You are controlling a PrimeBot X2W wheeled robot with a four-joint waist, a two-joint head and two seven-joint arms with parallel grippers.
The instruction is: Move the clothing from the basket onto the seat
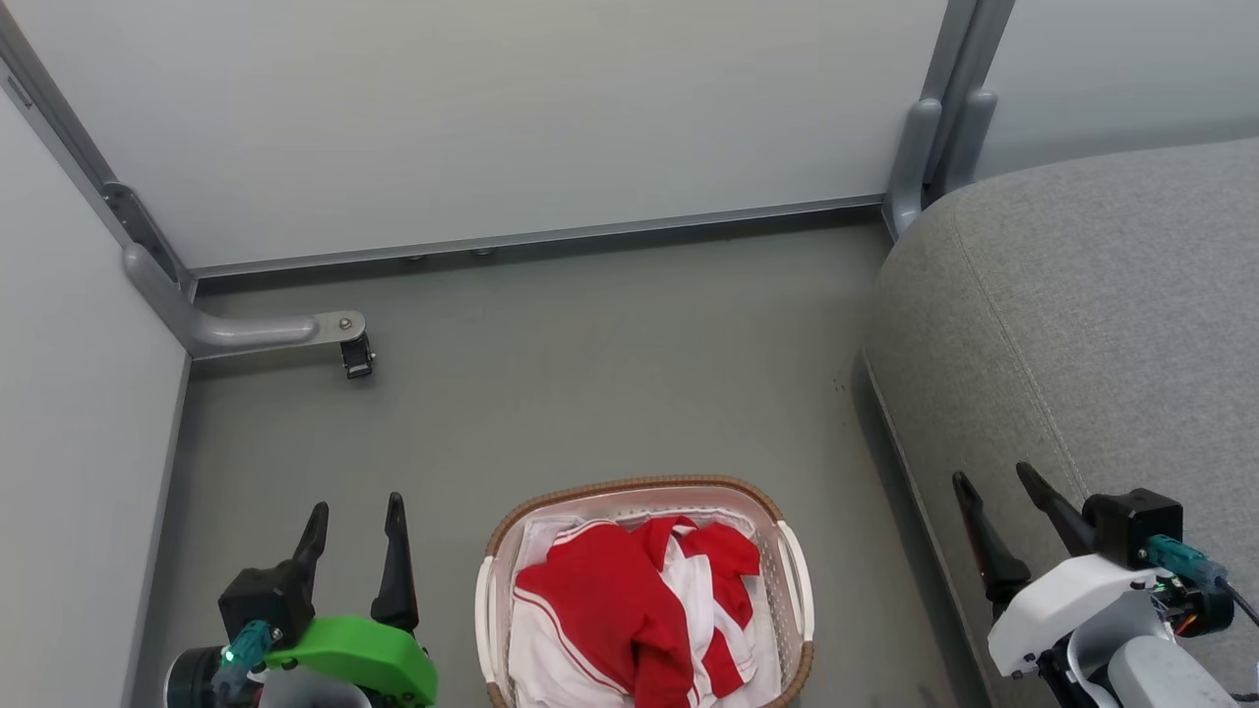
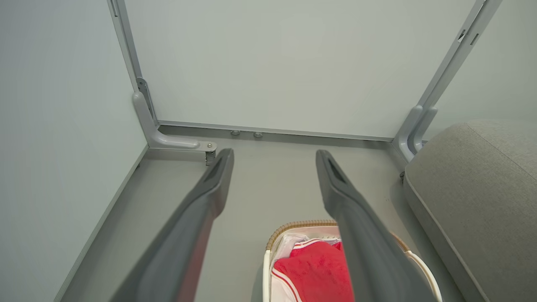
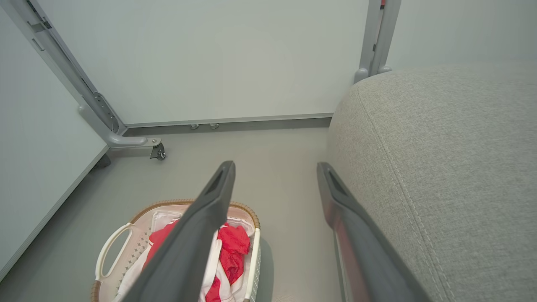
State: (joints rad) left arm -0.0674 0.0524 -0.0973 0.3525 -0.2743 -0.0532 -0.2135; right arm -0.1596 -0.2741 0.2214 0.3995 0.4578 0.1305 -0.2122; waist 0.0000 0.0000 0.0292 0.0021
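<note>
The white perforated basket (image 1: 797, 580) with a brown rim stands on the floor at the bottom centre, and red-and-white clothing (image 1: 629, 610) is heaped inside it. The grey seat (image 1: 1082, 324) fills the right side. My left gripper (image 1: 356, 514) hovers open to the left of the basket, nothing between its fingers. My right gripper (image 1: 995, 484) is open too, over the seat's front edge. In the left wrist view the basket (image 2: 293, 227) and clothing (image 2: 314, 272) lie low between the fingers. The right wrist view shows the basket (image 3: 126, 228), clothing (image 3: 233, 247) and seat (image 3: 440, 167).
Pale partition panels (image 1: 492, 118) close off the back and left. A grey panel foot with a small castor (image 1: 356, 356) juts onto the floor at the left. Grey floor (image 1: 610, 374) lies between the basket, the panels and the seat.
</note>
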